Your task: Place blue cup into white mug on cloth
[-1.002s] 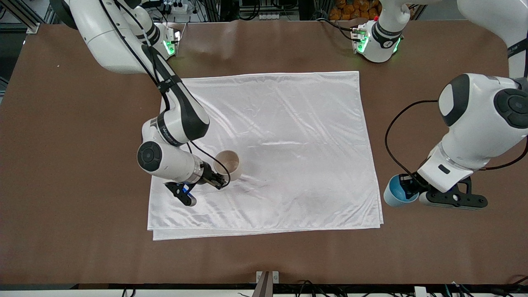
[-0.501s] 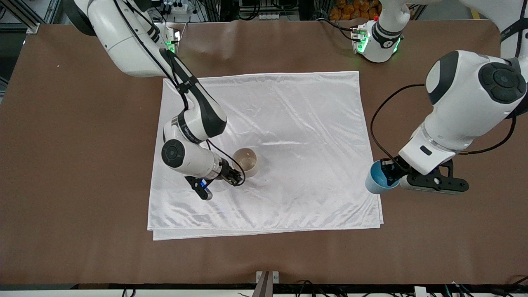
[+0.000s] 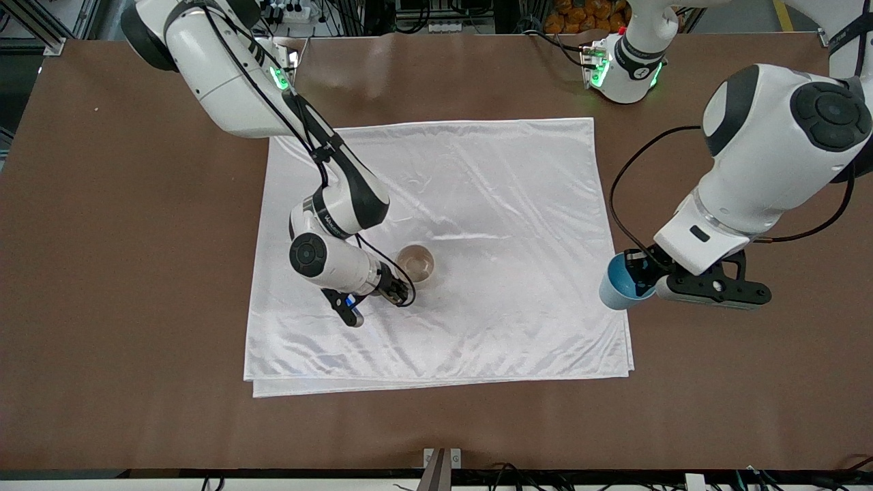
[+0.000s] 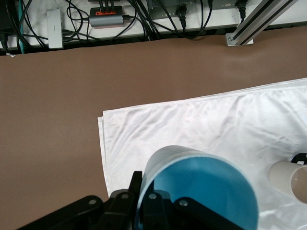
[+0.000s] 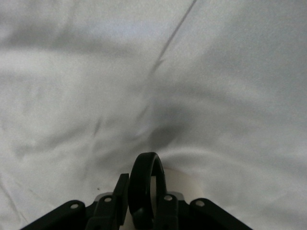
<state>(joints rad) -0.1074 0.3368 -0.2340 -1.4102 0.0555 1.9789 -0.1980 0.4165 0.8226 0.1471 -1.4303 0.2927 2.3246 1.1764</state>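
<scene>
The white cloth (image 3: 477, 204) lies spread in the middle of the brown table. My right gripper (image 3: 402, 292) is opening on the black loop handle (image 5: 146, 184) of the white mug (image 3: 415, 264). The mug stands upright, at or just above the cloth; I cannot tell if it touches. My left gripper (image 3: 638, 283) is shut on the rim of the blue cup (image 3: 619, 291) and holds it in the air over the cloth's edge at the left arm's end. In the left wrist view the cup (image 4: 206, 196) fills the foreground, with the mug (image 4: 290, 181) farther off on the cloth (image 4: 216, 120).
Bare brown table (image 3: 136, 273) surrounds the cloth on all sides. The cloth's folded double edge (image 3: 436, 382) lies nearest the front camera. Both arm bases with green lights (image 3: 617, 68) stand at the table's back edge, with cables and a power strip (image 4: 108, 19) past it.
My right gripper has carried the mug toward the cloth's middle. My left gripper has lifted the blue cup higher and moved it over the cloth's edge.
</scene>
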